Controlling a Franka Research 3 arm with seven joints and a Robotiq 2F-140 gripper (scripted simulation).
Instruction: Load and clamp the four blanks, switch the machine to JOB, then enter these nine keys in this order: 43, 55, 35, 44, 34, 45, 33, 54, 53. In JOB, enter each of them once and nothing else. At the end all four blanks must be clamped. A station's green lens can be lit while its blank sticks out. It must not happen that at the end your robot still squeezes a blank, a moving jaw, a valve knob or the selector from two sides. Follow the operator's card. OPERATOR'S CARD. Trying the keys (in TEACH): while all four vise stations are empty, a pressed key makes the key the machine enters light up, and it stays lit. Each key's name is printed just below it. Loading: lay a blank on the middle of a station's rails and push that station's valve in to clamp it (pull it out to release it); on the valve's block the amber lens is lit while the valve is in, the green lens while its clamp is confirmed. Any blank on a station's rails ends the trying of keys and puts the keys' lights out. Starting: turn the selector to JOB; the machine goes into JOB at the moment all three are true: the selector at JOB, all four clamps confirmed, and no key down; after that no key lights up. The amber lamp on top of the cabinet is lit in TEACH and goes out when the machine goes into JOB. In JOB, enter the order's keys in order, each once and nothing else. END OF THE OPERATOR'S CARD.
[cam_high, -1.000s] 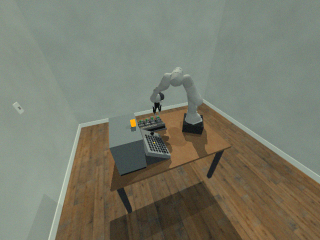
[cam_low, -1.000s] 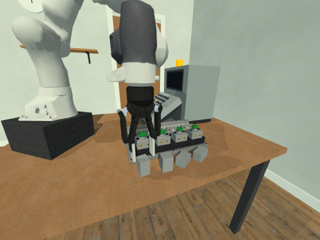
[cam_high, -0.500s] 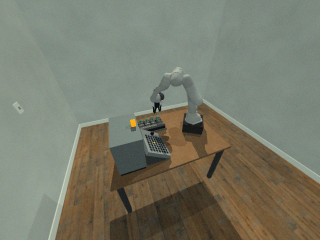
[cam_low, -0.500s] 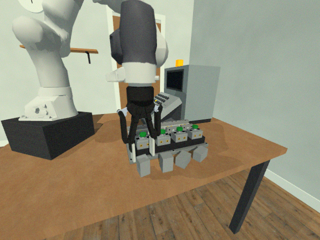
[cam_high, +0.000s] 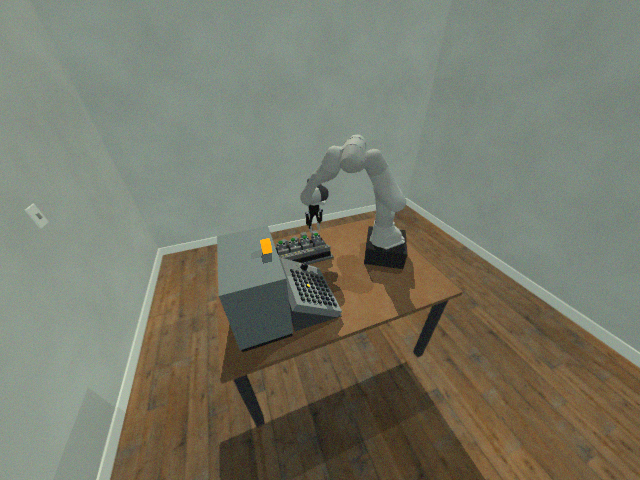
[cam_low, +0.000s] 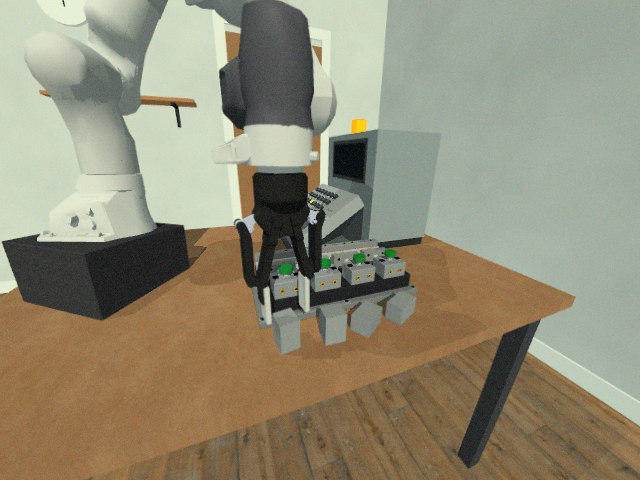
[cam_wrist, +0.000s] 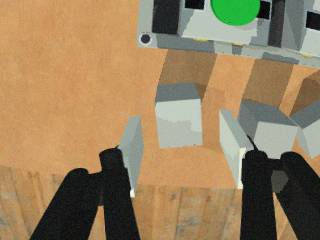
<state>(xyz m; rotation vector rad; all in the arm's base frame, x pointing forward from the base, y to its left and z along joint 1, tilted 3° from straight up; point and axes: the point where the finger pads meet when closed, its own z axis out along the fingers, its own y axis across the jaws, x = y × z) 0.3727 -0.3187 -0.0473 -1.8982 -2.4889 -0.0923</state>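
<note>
Exterior shows grey, blocky blanks (cam_low: 286, 331) (cam_wrist: 179, 122).

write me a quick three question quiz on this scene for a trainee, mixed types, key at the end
1. True or false: the amber lamp on top of the cabinet is lit.

2. Multiple choice: where are the four blanks?
a) On the rails of the vise stations
b) On the table, beside the vise unit
c) On top of the cabinet

3. Fill in the gap: the gripper has its fingers standing ____, with no blank squeezed between them.

Key: 1 true; 2 b; 3 apart
</note>
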